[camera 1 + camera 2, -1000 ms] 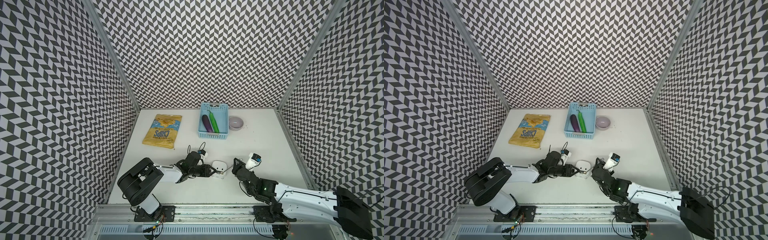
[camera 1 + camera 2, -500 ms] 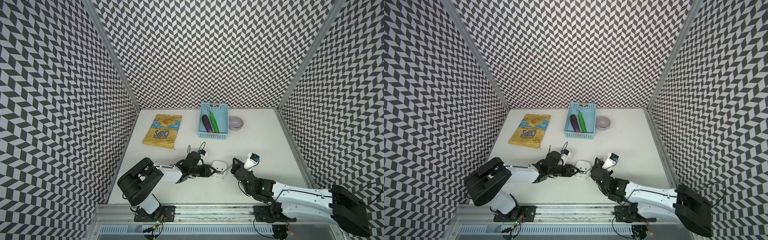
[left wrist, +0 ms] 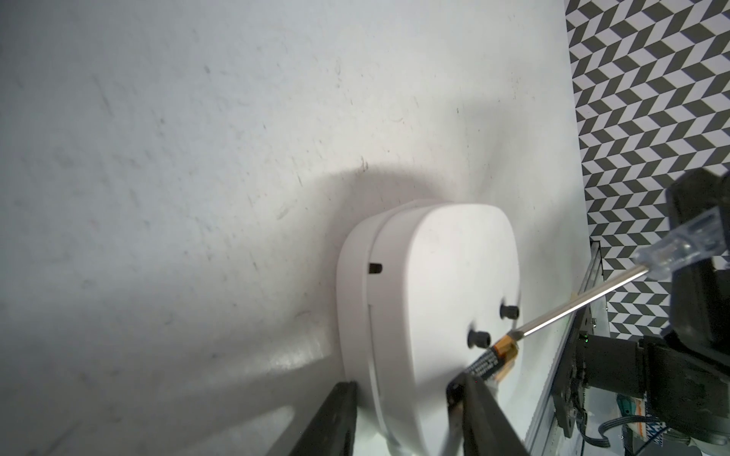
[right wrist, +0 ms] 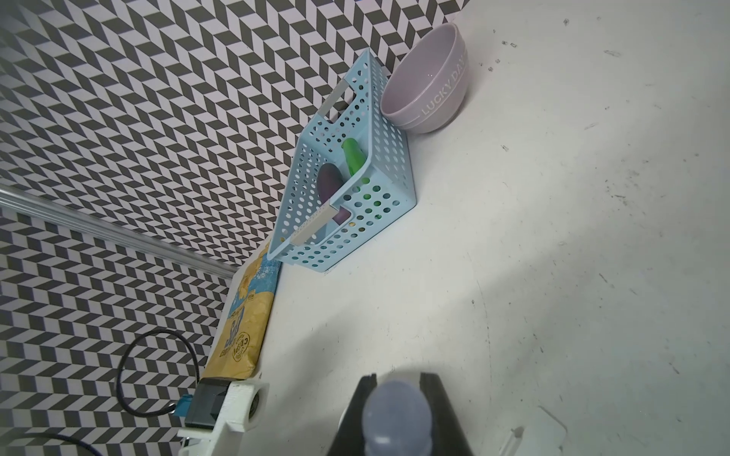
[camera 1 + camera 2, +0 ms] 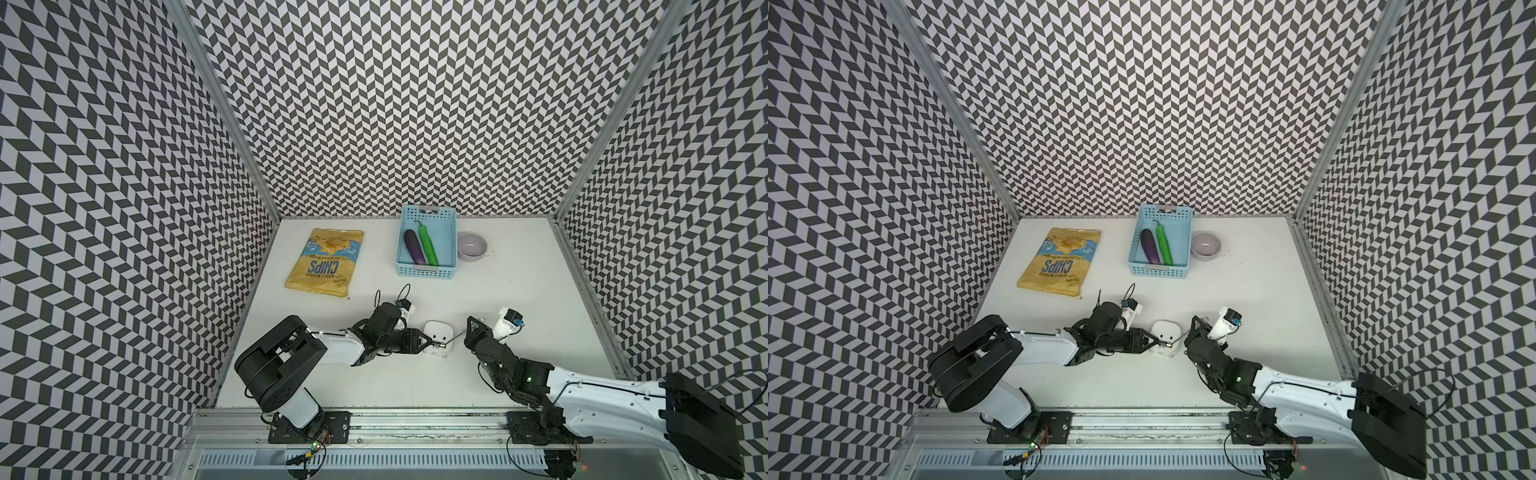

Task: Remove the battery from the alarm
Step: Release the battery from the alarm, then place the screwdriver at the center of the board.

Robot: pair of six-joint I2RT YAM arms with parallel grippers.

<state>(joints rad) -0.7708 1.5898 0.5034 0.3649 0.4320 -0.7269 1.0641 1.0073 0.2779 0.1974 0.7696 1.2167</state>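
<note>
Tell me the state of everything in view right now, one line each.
left gripper: shut on alarm.
right gripper: shut on screwdriver.
alarm: back showing, clamped between the fingers.
battery: sticking out at alarm's back, gold end exposed.
screwdriver: tip at battery's gold end.
basket: upright, holds eggplant and green pepper.
bowl: upright, empty.
chips bag: lying flat.

The left arm (image 5: 332,351) and the right arm (image 5: 590,390) both have smooth white shells and chunky black joints. Thin black cables (image 4: 158,331) loop by a small white camera box (image 4: 237,406) with a blue plug, and the jaws are flat black bars.
</note>
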